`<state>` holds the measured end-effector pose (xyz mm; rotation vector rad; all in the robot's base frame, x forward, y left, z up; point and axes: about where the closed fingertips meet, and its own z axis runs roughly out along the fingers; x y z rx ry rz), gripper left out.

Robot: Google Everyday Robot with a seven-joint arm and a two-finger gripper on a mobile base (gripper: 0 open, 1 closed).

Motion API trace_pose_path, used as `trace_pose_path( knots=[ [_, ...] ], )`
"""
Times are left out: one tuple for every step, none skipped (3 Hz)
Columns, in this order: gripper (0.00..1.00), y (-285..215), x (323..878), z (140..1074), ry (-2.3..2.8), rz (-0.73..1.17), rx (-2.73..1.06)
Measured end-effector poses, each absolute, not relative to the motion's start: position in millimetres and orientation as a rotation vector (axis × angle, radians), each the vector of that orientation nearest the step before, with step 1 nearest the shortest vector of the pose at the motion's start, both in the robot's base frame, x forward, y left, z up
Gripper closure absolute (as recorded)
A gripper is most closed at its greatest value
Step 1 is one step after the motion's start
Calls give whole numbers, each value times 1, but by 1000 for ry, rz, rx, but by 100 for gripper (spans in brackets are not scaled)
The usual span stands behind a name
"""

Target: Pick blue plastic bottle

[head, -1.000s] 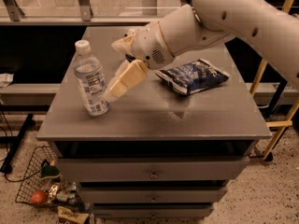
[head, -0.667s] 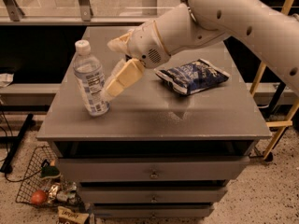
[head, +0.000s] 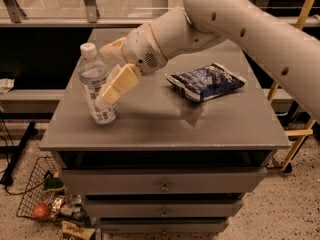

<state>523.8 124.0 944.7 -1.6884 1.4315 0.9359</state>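
The blue plastic bottle stands on the left front part of the grey cabinet top, leaning slightly, with its white screw cap uppermost and its printed label low on the body near the base. The bottle is clear, and its base rests on the cabinet surface. The gripper is positioned at the bottle from the right side, at the level of the upper body. Its jaws are spread apart: the near finger crosses in front of the bottle, its tip overlapping the lower body, and the far finger lies behind, just beside the cap. The bottle sits between the two fingers; whether either finger is in contact with the plastic cannot be determined. The white wrist housing joins the gripper to the arm, which extends over the cabinet from the upper right. A flat blue-and-white snack bag lies on the right part of the cabinet top, well apart from the bottle and beneath the arm. The cabinet front carries a stack of drawers, each with a small central knob. On the speckled floor to the left of the cabinet, a wire basket holds assorted small items. A yellow frame stands at the right edge of the view.
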Motion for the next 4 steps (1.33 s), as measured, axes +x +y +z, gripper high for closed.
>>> trace_pose_path(
  knots=[
    [19,141,524,938,1398,985,-1713],
    [50,146,530,947,1361,991,-1733],
    [72,134,535,973,1337,938,-1725],
    [96,115,530,1026,1259,867,-1711]
  ],
)
